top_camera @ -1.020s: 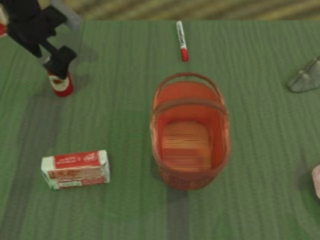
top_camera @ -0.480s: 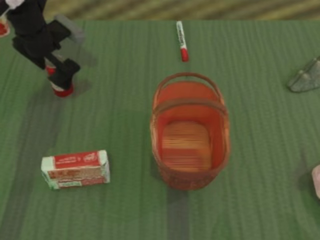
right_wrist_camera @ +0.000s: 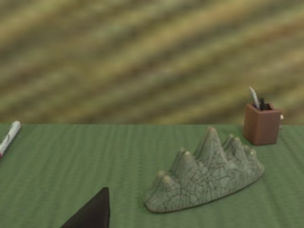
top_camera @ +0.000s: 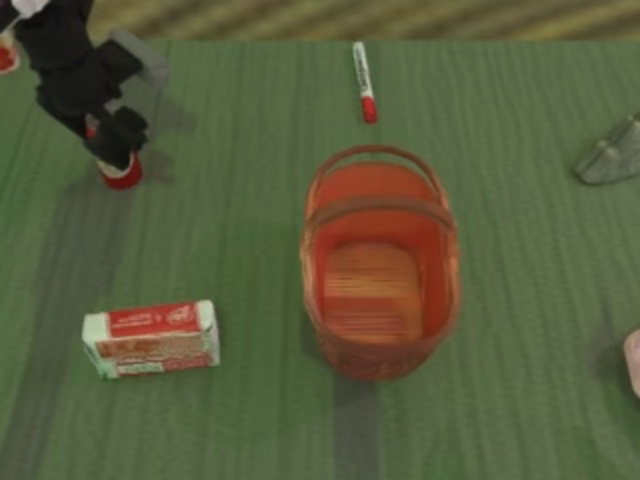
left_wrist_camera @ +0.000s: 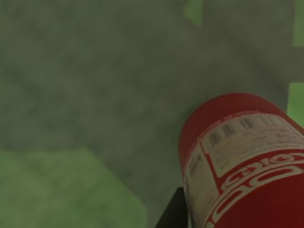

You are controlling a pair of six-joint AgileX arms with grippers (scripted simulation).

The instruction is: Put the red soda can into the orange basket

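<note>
Covering more of the red soda can (top_camera: 121,173) than before, the left gripper (top_camera: 115,138) sits lower; whether it pinches I cannot tell. Orange basket (top_camera: 440,290) unmoved.

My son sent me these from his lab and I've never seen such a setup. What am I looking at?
It is a simulated pair of AgileX robot arms at a green table. One camera looks down from above; one sits on each wrist. The left gripper is down over the small red soda can, seen close up from its wrist camera; whether it grips the can is unclear. The large oval orange basket stands mid-table. Nearby lie a red-and-white box, a red-capped white marker and a grey ridged ornament. The right arm is parked at the right.
</note>
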